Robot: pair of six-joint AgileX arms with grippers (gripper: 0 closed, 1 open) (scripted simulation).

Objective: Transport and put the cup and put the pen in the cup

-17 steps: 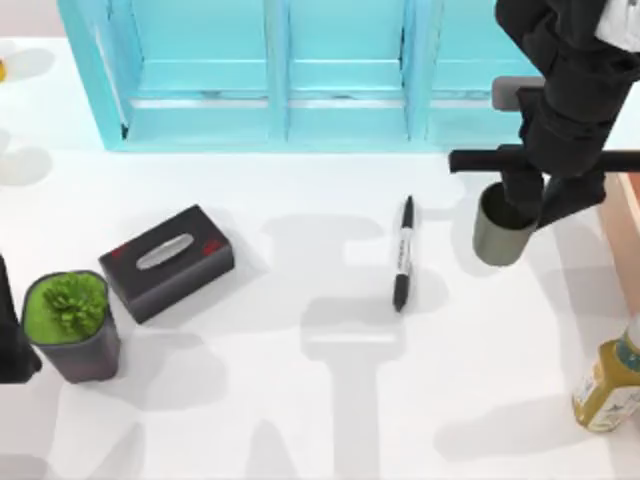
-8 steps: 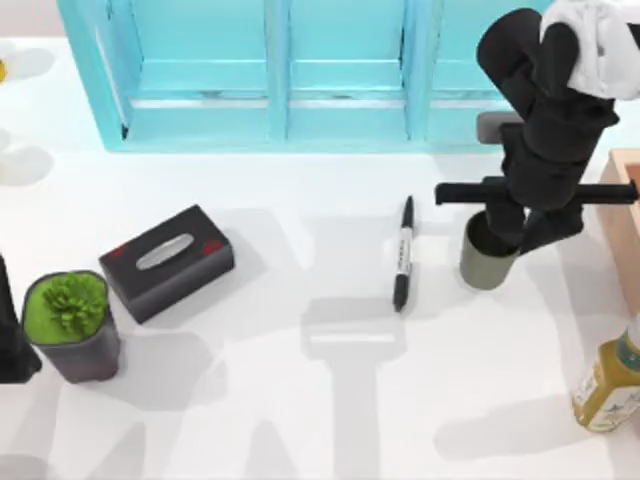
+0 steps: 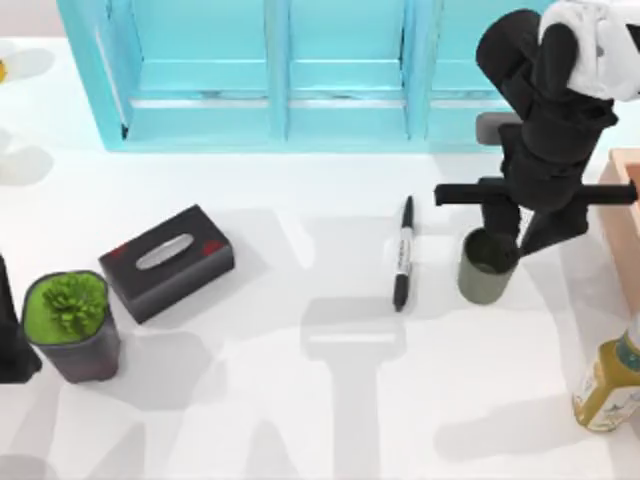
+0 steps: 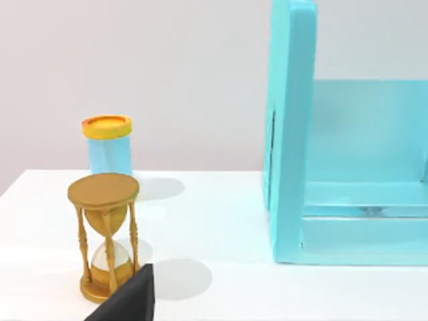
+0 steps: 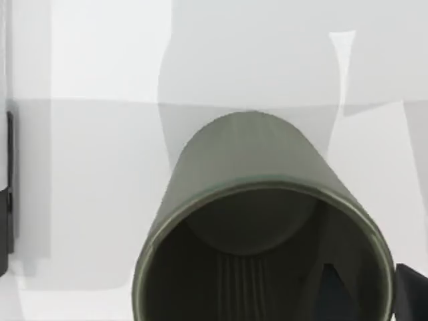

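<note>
Leftmost, my left claw sits parked at the table's left edge beside a potted plant; whether it is apart or together I cannot tell. Next, a black tissue box carries red marks too small to read. Further right lies the pen, its white label band unreadable, just left of my right claw. That claw is open around the upright cup's rim, one finger inside.
</note>
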